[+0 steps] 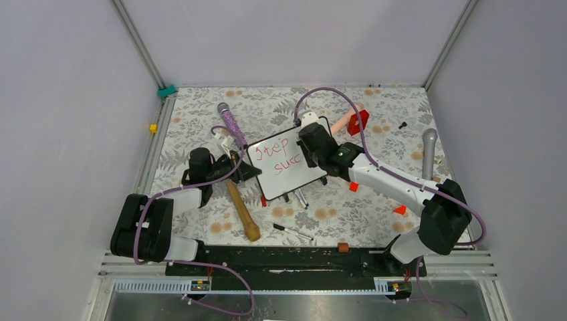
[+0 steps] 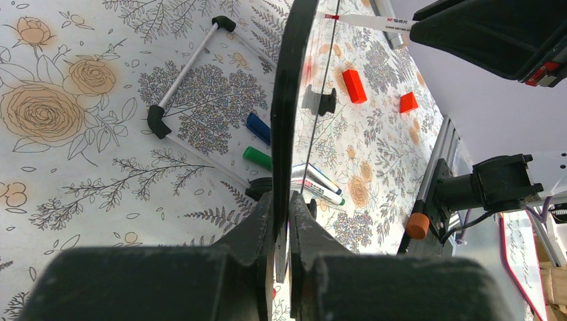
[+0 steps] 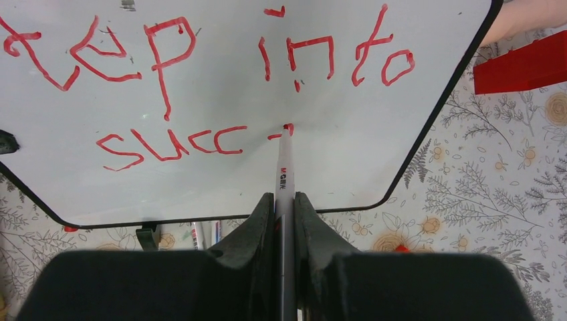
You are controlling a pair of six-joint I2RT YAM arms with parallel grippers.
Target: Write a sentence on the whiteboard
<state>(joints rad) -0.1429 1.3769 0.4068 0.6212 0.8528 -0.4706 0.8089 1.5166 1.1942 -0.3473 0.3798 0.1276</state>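
Observation:
The whiteboard (image 1: 294, 179) lies tilted at the middle of the table, and my left gripper (image 1: 244, 170) is at its left edge. In the left wrist view the whiteboard (image 2: 287, 100) shows edge-on, with my left gripper (image 2: 289, 200) shut on its black frame. The red sentence (image 3: 167, 144) reads "step into" on the top line and "succ" below. My right gripper (image 3: 284, 200) is shut on a white marker (image 3: 283, 170). The marker's tip touches the whiteboard (image 3: 348, 154) just right of "succ", beside a short fresh red stroke. From above, my right gripper (image 1: 309, 155) covers the board's right part.
A wooden pestle (image 1: 242, 210) lies near the left arm. A purple microphone (image 1: 229, 119) is behind the board and a grey one (image 1: 428, 150) at the right. Red blocks (image 1: 358, 122) and loose markers (image 1: 292, 231) lie around, with more markers (image 2: 321, 187) under the board.

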